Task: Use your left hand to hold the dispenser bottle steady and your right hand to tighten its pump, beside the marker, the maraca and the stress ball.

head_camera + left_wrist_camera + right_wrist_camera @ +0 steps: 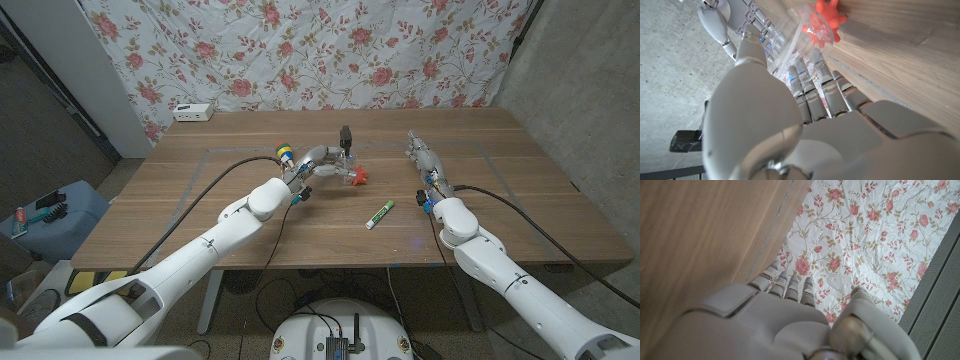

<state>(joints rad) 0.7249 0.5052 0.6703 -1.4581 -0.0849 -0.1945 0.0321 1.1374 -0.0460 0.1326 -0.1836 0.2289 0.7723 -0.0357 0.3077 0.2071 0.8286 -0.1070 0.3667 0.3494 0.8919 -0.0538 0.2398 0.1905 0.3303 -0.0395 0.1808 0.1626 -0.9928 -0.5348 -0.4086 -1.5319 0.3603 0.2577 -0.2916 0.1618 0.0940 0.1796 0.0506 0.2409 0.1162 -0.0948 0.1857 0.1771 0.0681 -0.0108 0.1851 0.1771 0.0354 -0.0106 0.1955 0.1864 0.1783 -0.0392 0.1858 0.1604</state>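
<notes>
Currently we find left hand (318, 160) gripping dispenser bottle (342, 166) | right hand (420, 152) empty, fingers apart | advise firm hold before turning pump (346, 134).

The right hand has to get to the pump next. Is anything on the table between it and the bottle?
Nothing visible blocks it. The right hand waits apart from the bottle, which the left hand holds; bare table lies between. The stress ball and marker lie nearer the robot, off that line.
</notes>
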